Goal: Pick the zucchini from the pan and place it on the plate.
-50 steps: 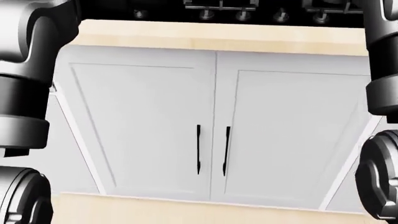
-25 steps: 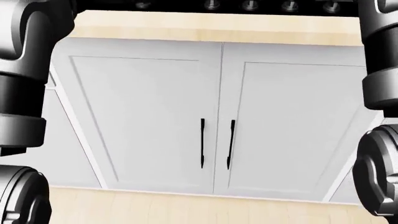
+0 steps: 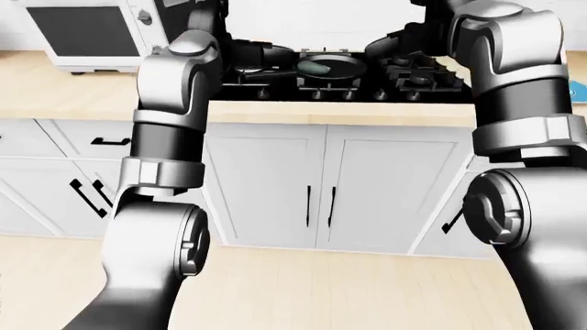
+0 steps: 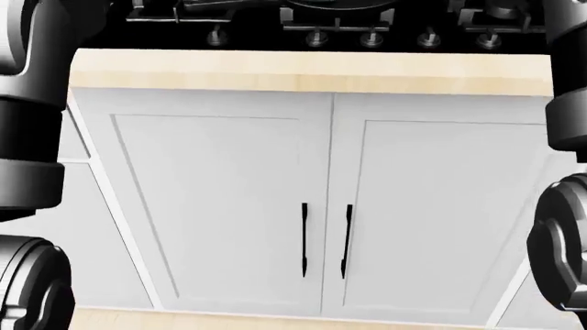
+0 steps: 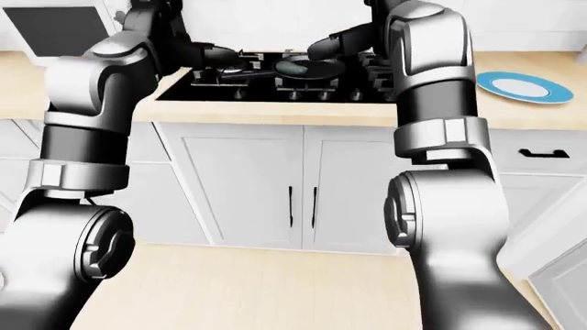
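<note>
Dark green zucchini (image 3: pixel 318 67) lying in black frying pan (image 3: pixel 328 69) on black gas stove (image 3: pixel 367 82), top centre of left-eye view. Blue plate (image 5: pixel 525 87) on pale wood countertop (image 5: pixel 514 110), upper right of right-eye view, well apart from pan. Left hand (image 5: pixel 212 56) raised over stove just left of pan; fingers dark against burners, spread not readable, nothing seen in grasp. Right hand (image 5: pixel 335 42) up at pan's right edge, mostly hidden behind its forearm; openness cannot be told. White double-door cabinet (image 4: pixel 330 206) with two black handles (image 4: pixel 325 239) filling head view below stove knobs (image 4: pixel 371 39). White microwave (image 3: pixel 87 31) upper left of left-eye view.
</note>
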`<state>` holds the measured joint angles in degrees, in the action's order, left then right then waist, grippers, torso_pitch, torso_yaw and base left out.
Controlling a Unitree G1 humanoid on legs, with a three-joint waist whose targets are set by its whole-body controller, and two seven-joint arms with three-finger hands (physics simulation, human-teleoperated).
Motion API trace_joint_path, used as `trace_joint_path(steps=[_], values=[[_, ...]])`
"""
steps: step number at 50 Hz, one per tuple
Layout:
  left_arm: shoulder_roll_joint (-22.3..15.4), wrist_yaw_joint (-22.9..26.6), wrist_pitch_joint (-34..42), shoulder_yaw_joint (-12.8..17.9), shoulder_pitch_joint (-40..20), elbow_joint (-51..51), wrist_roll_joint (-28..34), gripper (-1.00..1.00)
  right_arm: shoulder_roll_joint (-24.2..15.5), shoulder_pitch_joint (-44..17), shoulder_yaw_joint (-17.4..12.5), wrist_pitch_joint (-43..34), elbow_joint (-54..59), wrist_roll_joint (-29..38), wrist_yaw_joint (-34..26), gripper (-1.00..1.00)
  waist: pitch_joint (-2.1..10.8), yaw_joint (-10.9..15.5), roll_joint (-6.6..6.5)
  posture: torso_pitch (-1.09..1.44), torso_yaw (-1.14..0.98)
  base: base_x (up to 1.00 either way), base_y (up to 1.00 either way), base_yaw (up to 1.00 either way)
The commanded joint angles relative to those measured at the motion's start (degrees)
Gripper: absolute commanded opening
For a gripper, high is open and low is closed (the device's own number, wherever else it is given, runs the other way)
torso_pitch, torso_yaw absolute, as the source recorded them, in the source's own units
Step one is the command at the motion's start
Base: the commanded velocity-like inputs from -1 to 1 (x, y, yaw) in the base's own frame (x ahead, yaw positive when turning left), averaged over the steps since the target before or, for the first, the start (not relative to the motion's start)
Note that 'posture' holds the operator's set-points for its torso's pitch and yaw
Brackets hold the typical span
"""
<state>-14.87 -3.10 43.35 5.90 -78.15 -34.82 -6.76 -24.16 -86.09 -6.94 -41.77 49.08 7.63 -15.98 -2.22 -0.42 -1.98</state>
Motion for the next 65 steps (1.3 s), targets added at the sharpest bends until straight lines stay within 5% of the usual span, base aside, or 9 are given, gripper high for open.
trace_joint_path(steps=[1,10,17,27,32,42,46,60,65], values=[[-1.0,-0.3,-1.2,0.7,-1.8,1.6,0.4,1.00,0.0,-2.1,0.1,1.3,-1.8,-0.2,0.0,1.00,1.09,0.5,0.31,0.00,0.00,0.19,0.00,0.00],[-1.0,-0.4,-0.8,0.7,-1.2,2.5,0.4,1.00,0.2,-1.9,0.1,1.3,-1.9,-0.5,0.2,1.00,1.83,0.1,-0.22,0.00,0.00,0.20,0.00,0.00],[-0.9,-0.5,-0.8,0.8,-1.2,2.7,0.3,1.00,0.1,-2.2,0.0,1.2,-1.5,-0.6,0.1,1.00,2.20,1.3,6.72,0.00,0.00,0.20,0.00,0.00],[-1.0,-0.7,-0.6,0.7,-1.7,2.6,0.1,1.00,-0.1,-1.7,0.0,0.4,-2.8,-0.7,-0.1,1.00,1.07,0.7,2.39,0.00,0.00,0.20,0.00,0.00],[-1.1,-0.6,0.0,0.7,-1.9,3.2,0.2,1.00,-0.2,-2.0,0.2,0.3,-2.6,-0.7,-0.4,1.00,2.57,-0.3,-4.10,0.00,0.00,0.20,0.00,0.00],[-1.2,-0.5,-0.3,0.7,-2.4,2.6,0.3,1.00,0.0,-2.8,0.3,0.8,-1.4,-0.2,-0.7,1.00,1.71,0.5,1.57,0.00,0.00,0.19,0.00,0.00],[-1.4,-0.4,-0.5,0.8,-2.5,2.2,0.4,1.00,0.0,-3.0,0.3,0.9,-1.2,0.0,-0.7,1.00,2.68,1.4,7.55,0.00,0.00,0.19,0.00,0.00],[-1.7,-0.6,0.1,1.0,-2.8,2.7,0.2,1.00,0.0,-2.5,0.2,0.8,-1.7,0.0,-0.6,1.00,2.36,-0.3,-3.13,0.00,0.00,0.19,0.00,0.00],[-1.6,-0.7,0.4,0.9,-2.8,3.1,0.2,1.00,0.1,-2.2,0.2,0.6,-2.1,0.0,-0.6,1.00,2.37,0.0,-1.30,0.00,0.00,0.20,0.00,0.00]])
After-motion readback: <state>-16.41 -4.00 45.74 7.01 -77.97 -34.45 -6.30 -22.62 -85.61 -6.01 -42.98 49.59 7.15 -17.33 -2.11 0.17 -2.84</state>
